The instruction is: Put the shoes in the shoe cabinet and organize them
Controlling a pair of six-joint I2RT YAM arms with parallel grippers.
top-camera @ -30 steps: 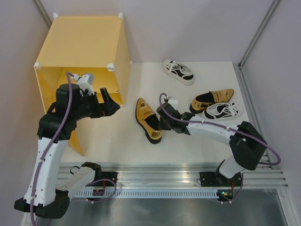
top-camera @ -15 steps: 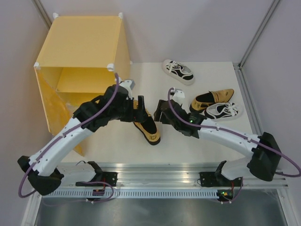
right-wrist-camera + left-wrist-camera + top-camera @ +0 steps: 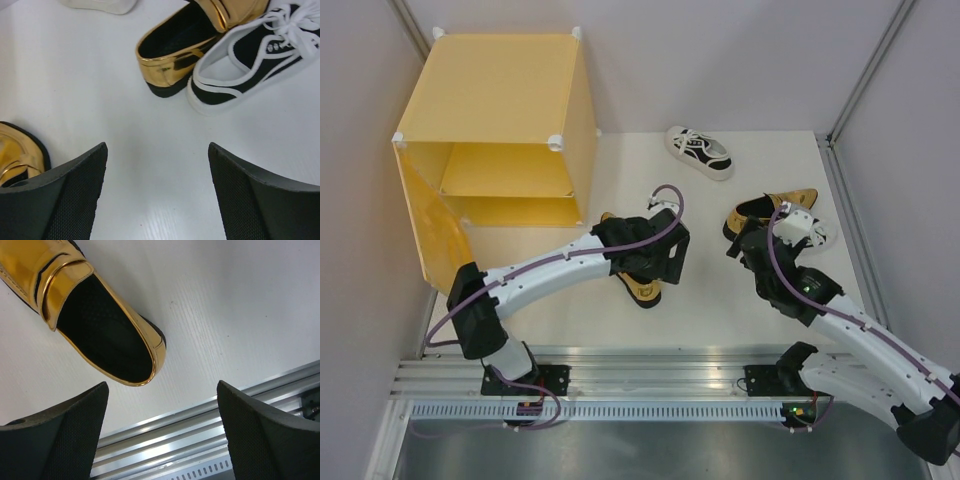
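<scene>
1. Status on my left fingers (image 3: 75, 430): spread wide and gripping nothing, hovering over the heel end of a gold loafer (image 3: 100, 325).
2. That loafer lies mid-tabletop (image 3: 715, 300), mostly hidden under my left wrist in the top view.
3. My right fingers (image 3: 60, 200) are spread wide too, nothing in them, hanging over bare tabletop.
4. Just ahead of them, a second gold loafer (image 3: 190, 40) and a white sneaker (image 3: 250, 55) lie side by side, touching at the heels, on the right side.
5. The other white sneaker (image 3: 700, 152) sits alone toward the back, well apart from the rest.
6. The shoe cabinet (image 3: 490, 100) stands in the back left corner, its door (image 3: 430, 235) swung open and its shelf (image 3: 505, 185) showing. All four shoes are out on the tabletop.
</scene>
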